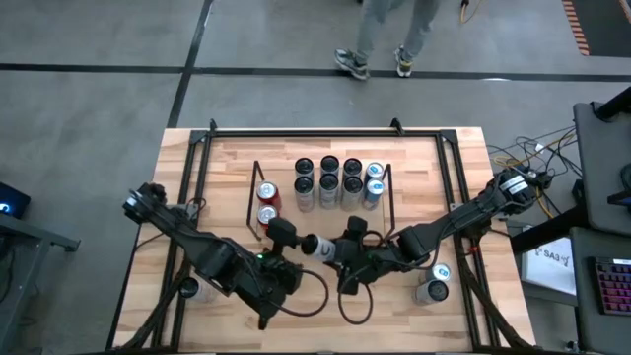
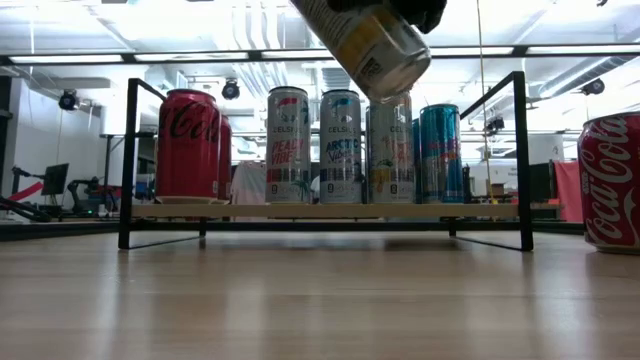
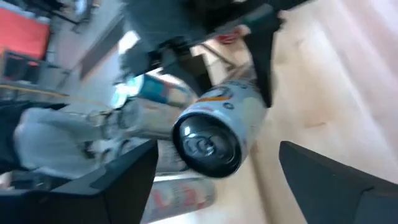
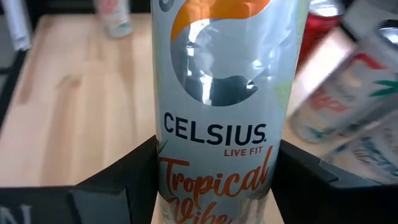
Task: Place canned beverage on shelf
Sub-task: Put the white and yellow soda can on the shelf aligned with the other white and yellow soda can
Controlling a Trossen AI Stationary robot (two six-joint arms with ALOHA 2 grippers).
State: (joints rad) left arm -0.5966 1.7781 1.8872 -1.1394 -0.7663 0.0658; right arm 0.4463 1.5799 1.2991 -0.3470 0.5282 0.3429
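Right gripper [image 4: 214, 180] first: my two dark fingers [image 4: 118, 180] sit on both sides of a slim Celsius can [image 4: 217, 106], clamped on it. Silver body, orange swoosh, "CELSIUS LIVE FIT" in dark letters and "Tropical Vibe" in orange script. From above, the can [image 1: 317, 246] hangs tilted over the table, just in front of the shelf [image 1: 386, 197], between my two arms and not on the rack. At table level it [image 2: 375, 45] dangles at an angle above the row of standing cans.

My left gripper [image 3: 214, 168] is right there too, fingers [image 3: 124, 180] spread wide on either side of the can's top end [image 3: 208, 143] without touching it, so only the right one has it.

Counting the shelf from above: eight tall slim cans [image 1: 329, 183] in two rows of four, the end pair being teal [image 1: 375, 171], plus two red Coca-Cola cans [image 1: 267, 194] at the left end. So ten on the light wood base with the thin black wire ends.

Off the shelf, three more cans [image 1: 432, 290] stand on the wooden table [image 1: 315, 143] near my right arm, and one can [image 1: 193, 289] by my left arm.

A person's legs and sneakers [image 1: 352, 63] show on the floor beyond the far edge.
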